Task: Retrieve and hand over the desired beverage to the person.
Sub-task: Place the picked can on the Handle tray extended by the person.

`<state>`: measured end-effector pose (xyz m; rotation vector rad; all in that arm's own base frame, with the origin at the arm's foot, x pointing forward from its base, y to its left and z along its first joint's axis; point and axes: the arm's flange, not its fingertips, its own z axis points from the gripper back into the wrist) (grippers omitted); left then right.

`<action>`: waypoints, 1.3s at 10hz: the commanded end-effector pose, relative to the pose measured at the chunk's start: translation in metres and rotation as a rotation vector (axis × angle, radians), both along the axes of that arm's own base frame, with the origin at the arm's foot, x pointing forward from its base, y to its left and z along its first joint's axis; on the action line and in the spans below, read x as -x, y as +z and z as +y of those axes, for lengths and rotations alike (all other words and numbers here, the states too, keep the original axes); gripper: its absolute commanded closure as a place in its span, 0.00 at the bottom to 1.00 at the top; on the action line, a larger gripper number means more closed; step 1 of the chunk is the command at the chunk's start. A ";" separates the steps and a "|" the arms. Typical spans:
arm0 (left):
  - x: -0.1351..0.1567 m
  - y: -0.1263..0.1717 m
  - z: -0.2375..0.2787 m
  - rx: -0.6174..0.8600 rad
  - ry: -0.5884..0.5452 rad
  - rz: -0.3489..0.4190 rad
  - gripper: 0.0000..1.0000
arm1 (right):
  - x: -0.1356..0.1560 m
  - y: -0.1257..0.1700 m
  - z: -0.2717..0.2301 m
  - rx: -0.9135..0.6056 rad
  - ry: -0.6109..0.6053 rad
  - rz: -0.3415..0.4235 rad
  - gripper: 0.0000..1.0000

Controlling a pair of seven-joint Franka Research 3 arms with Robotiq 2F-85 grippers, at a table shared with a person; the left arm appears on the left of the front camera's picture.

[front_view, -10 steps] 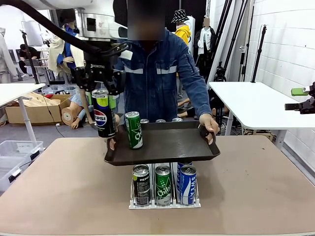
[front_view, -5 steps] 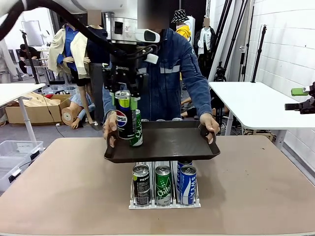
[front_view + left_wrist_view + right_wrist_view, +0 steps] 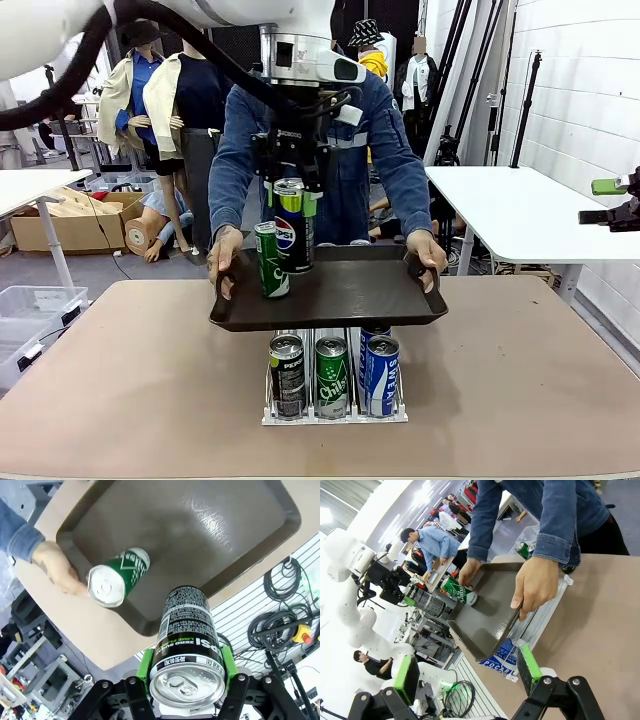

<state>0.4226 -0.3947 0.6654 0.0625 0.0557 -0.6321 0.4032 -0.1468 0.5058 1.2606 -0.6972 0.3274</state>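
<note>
Pepsi can: a tall black can (image 3: 292, 228) with the Pepsi roundel, a lime-green band near the top and a silver lid; the left wrist view reads "ZERO SUGAR LIME" on its side (image 3: 189, 630).
Left tool: the left tool (image 3: 291, 185) is clamped on the Pepsi can's upper part, green pads pressed to either side, can upright below it.
Where it hangs: over the tray (image 3: 400, 300), toward its near left part, just beside the green can (image 3: 270, 260) that stands near the tray's left edge.
Tray: dark, shallow, held level above the counter (image 3: 520, 380) by the person (image 3: 390, 150), a hand at each short edge.
Rack: more cans stand in a clear rack (image 3: 335, 412) on the counter under the tray.
Right tool: the right tool (image 3: 470, 672) hangs with its green pads well apart, nothing between them.
</note>
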 end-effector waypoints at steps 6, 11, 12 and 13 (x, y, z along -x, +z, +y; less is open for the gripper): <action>-0.047 0.007 -0.061 -0.026 -0.005 -0.027 1.00 | 0.000 0.001 0.000 -0.012 0.004 -0.007 0.00; -0.058 -0.017 -0.076 0.008 -0.021 -0.023 1.00 | 0.000 0.001 0.000 -0.012 0.004 -0.007 0.00; -0.059 -0.023 -0.077 0.012 -0.006 -0.050 1.00 | 0.000 0.001 0.000 -0.012 0.004 -0.007 0.00; -0.064 -0.029 -0.078 0.022 0.000 -0.079 1.00 | 0.000 0.001 0.000 -0.012 0.004 -0.007 0.00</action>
